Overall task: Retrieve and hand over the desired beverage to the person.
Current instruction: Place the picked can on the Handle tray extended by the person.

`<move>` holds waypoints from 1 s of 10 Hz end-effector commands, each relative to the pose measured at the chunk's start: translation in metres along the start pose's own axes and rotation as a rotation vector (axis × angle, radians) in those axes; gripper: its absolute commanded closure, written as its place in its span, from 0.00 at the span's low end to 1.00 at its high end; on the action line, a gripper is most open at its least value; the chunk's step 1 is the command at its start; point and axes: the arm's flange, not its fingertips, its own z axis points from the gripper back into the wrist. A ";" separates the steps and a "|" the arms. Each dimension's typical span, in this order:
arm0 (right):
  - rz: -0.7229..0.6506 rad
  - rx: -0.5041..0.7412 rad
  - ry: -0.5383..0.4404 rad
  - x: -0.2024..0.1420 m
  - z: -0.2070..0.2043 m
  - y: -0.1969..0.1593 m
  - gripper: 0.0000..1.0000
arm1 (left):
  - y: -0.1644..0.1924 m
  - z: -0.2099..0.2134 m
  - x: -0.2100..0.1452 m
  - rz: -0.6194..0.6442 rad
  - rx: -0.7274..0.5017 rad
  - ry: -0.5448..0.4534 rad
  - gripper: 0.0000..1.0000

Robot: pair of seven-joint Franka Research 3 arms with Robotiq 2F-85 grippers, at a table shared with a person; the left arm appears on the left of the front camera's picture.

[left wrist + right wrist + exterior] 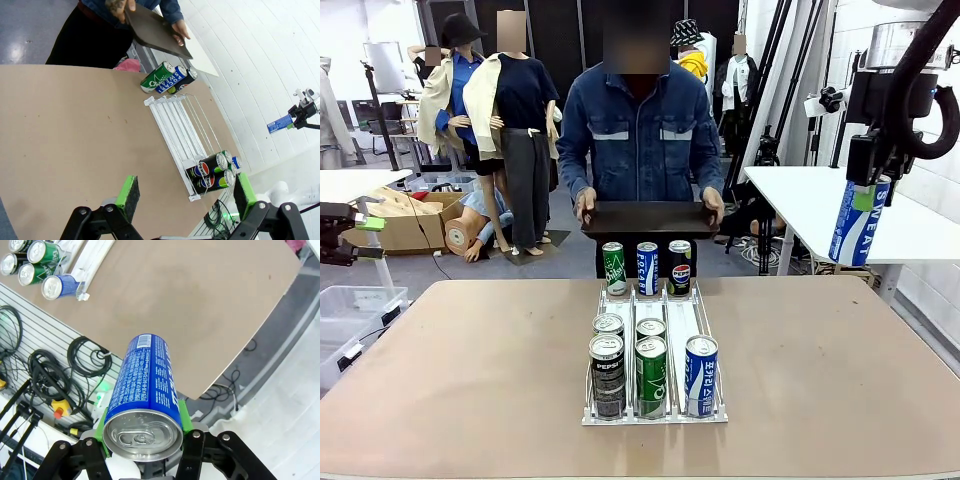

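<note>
Aloft, blue can (144, 390) tight between the right fingers (184, 416); left fingers (127, 195) wide apart, empty.

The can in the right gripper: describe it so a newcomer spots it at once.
Start at the table, then look up and to its right, where the right gripper hangs in the air. It is shut on a tall blue and white can. Every other can stands at the white rack in the table's middle; this one alone is aloft.
</note>
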 end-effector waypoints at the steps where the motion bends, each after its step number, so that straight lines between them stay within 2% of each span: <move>1: -0.004 -0.003 -0.007 0.000 0.004 0.001 1.00 | -0.001 0.001 0.000 0.000 0.005 0.004 0.00; 10: -0.004 -0.003 -0.007 0.000 0.004 0.001 1.00 | -0.001 0.001 0.000 0.000 0.005 0.004 0.00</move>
